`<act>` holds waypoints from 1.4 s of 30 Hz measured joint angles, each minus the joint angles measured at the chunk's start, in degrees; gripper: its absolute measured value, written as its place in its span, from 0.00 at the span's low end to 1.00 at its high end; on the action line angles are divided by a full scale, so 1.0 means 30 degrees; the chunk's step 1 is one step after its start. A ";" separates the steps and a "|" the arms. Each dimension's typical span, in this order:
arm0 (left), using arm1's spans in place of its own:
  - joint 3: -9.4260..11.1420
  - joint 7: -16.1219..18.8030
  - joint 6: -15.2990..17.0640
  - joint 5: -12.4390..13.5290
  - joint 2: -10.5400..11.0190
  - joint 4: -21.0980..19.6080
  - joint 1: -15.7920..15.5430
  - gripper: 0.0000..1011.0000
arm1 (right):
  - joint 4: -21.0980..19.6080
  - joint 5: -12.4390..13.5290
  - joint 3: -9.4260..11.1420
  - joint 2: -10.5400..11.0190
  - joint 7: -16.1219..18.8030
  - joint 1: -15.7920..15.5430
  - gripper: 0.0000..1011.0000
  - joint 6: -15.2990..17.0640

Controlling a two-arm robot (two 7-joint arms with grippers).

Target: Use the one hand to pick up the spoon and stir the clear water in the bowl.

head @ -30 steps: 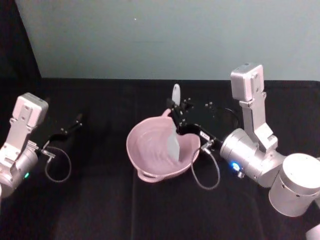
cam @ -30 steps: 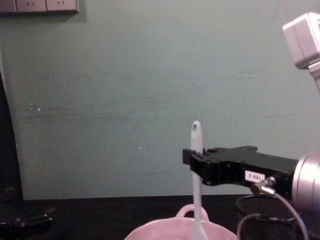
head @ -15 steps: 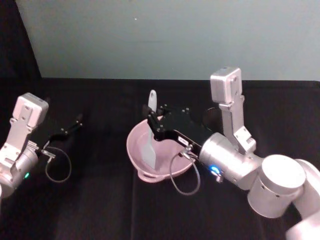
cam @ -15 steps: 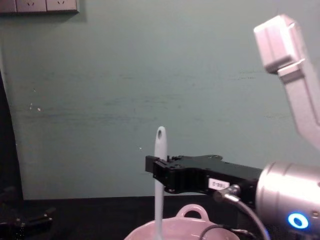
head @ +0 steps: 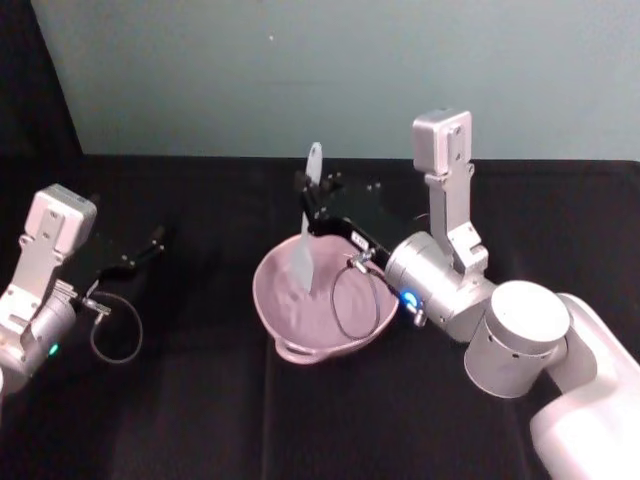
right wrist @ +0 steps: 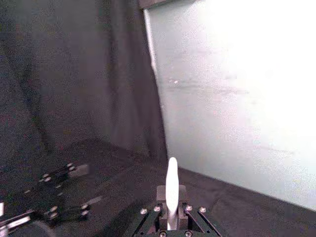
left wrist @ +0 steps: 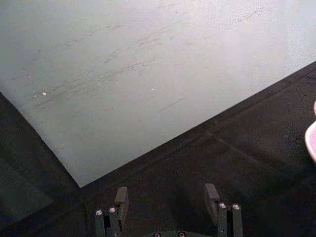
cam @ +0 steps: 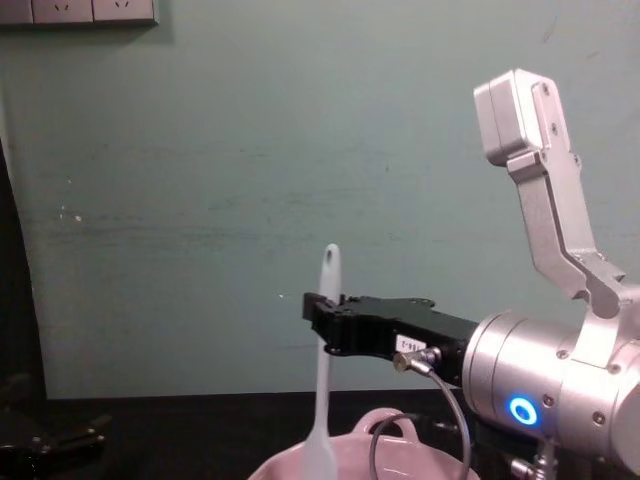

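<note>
step: stirring | right black two-finger gripper [head: 312, 205] clamps slim white plastic spoon [head: 303, 262], blade in pale pink ceramic bowl [head: 262, 300] | next: sweep blade round | left gripper [head: 152, 242] idle, left edge, fingers wide

Support: black cloth-covered table [head: 150, 420], spanning the head view side to side. Resting directly on it, about centre: one pale pink ceramic bowl [head: 278, 312], wavy rim, small loop handle, upright. A cloth seam [head: 266, 425] runs from the bowl toward the near edge.
</note>
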 joint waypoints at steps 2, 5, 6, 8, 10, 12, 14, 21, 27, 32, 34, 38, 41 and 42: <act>0.0000 0.0001 0.0001 0.0001 0.0000 0.0000 0.0000 1.00 | 0.0343 -0.0296 0.0139 -0.0124 -0.0263 0.0138 0.11 -0.0432; 0.0001 0.0001 0.0001 0.0001 0.0000 0.0000 0.0000 1.00 | 0.0523 -0.0749 0.0248 -0.0157 -0.0574 0.0174 0.11 -0.0837; 0.0001 0.0001 0.0001 0.0000 0.0000 0.0000 0.0000 1.00 | 0.0541 -0.1089 0.0319 -0.0137 -0.0792 0.0164 0.11 -0.1051; 0.0001 0.0001 0.0001 0.0000 0.0000 0.0000 0.0000 1.00 | 0.0440 -0.1563 0.0444 -0.0015 -0.1052 0.0060 0.11 -0.1237; 0.0000 0.0001 0.0001 0.0001 0.0000 0.0000 -0.0001 1.00 | 0.0265 -0.1813 0.0543 0.0113 -0.1159 -0.0031 0.11 -0.1265; 0.0001 0.0001 0.0001 0.0001 0.0000 0.0000 0.0001 1.00 | -0.0053 -0.2068 0.0691 0.0320 -0.1212 -0.0203 0.11 -0.1226; 0.0001 0.0001 0.0001 0.0000 -0.0001 0.0000 -0.0001 1.00 | -0.0409 -0.2158 0.0807 0.0509 -0.1199 -0.0354 0.11 -0.1007; 0.0001 0.0001 0.0001 0.0001 0.0000 0.0000 0.0001 1.00 | -0.2430 -0.1974 0.1219 0.1479 -0.0298 -0.1109 0.11 0.1114; 0.0000 0.0001 0.0001 0.0001 0.0000 0.0000 0.0000 1.00 | -0.4136 -0.1114 0.1213 0.2319 0.0777 -0.1936 0.11 0.2840; 0.0001 0.0001 0.0002 0.0001 0.0000 0.0000 0.0000 1.00 | -0.4656 -0.0552 0.0857 0.2556 0.1232 -0.2286 0.11 0.3278; 0.0000 0.0001 0.0001 0.0001 -0.0001 0.0000 -0.0001 1.00 | -0.4718 -0.0397 0.0679 0.2565 0.1339 -0.2323 0.11 0.3363; 0.0000 0.0001 0.0001 0.0001 0.0000 0.0000 0.0000 1.00 | -0.4649 -0.0099 0.0157 0.2403 0.1474 -0.2277 0.11 0.3293; 0.0001 0.0001 0.0001 0.0001 0.0000 0.0000 0.0000 1.00 | -0.4218 0.0102 -0.0136 0.2023 0.1452 -0.2030 0.11 0.2918; 0.0000 0.0001 0.0000 0.0000 0.0000 0.0000 0.0001 1.00 | -0.3910 0.0243 -0.0224 0.1823 0.1451 -0.1845 0.11 0.2811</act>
